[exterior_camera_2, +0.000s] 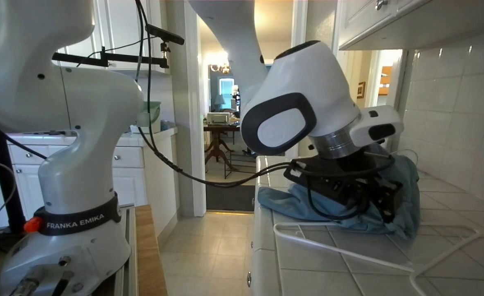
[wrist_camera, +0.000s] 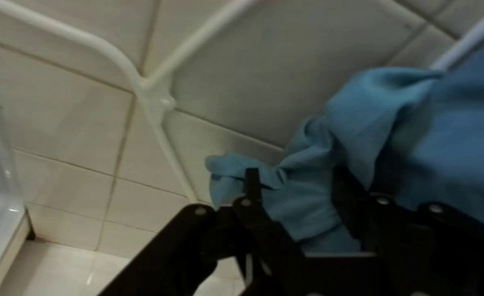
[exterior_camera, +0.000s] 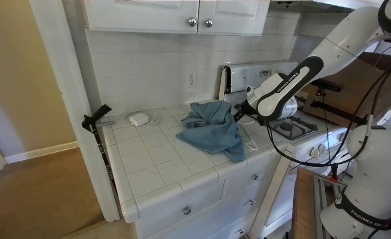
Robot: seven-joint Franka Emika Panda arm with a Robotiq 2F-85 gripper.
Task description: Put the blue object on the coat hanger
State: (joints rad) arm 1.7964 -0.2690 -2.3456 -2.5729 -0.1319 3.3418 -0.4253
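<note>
The blue object is a crumpled blue cloth (exterior_camera: 212, 131) in a heap on the white tiled counter; it also shows in an exterior view (exterior_camera_2: 408, 193), partly hidden behind the gripper. A white coat hanger (exterior_camera_2: 342, 249) lies flat on the tiles, its far part covered by the cloth. In the wrist view, the hanger's neck junction (wrist_camera: 156, 105) is left of the cloth (wrist_camera: 359, 117). My gripper (wrist_camera: 297, 183) is low at the cloth, tilted, with its fingers apart and folds of cloth between and beyond them. In an exterior view the gripper (exterior_camera: 238, 115) meets the cloth's edge.
A white adapter with a cable (exterior_camera: 139, 119) lies at the back of the counter. A stove (exterior_camera: 290, 127) adjoins the counter beside the arm. A tiled wall (exterior_camera: 142, 69) stands behind, with cabinets (exterior_camera: 142, 15) above. A black grabber stick (exterior_camera: 97, 129) leans at the counter's end.
</note>
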